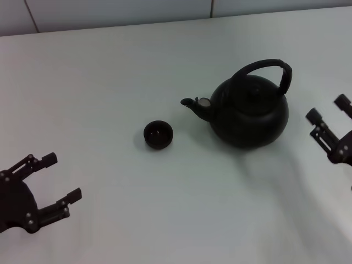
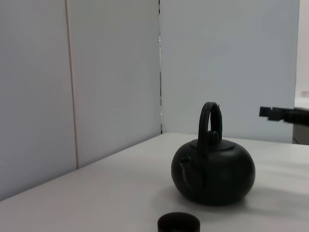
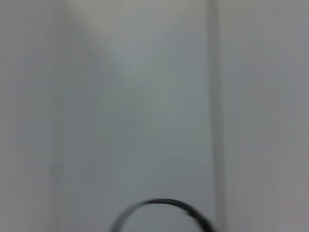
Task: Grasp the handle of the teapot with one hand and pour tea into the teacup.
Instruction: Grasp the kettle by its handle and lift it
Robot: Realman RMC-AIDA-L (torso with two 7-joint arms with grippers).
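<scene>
Nearest the head camera, the left gripper point(image 1: 55, 184) is seen parked with its fingers spread and nothing held; the teacup point(image 1: 158, 134) lies well ahead of it and toward the robot's right, and the teapot point(image 1: 250, 110) farther on in the same direction. The right gripper point(image 1: 329, 119) is shown likewise released and empty, just beside the teapot on the side away from the spout, and is judged the nearer arm to the handle point(image 1: 269, 69). The handle's arch is seen running along the spout-to-back line; the spout is pointed toward the teacup, with a gap between them on the table point(image 1: 110, 82).

From the left wrist, the teapot point(image 2: 213, 173) is seen spout-on, upright, its handle point(image 2: 210, 123) edge-on, the teacup point(image 2: 179, 223) in front, and the right gripper point(image 2: 282, 114) level with the handle's top.

From the right wrist, only a dark arc, probably the handle point(image 3: 166, 207), is shown.
</scene>
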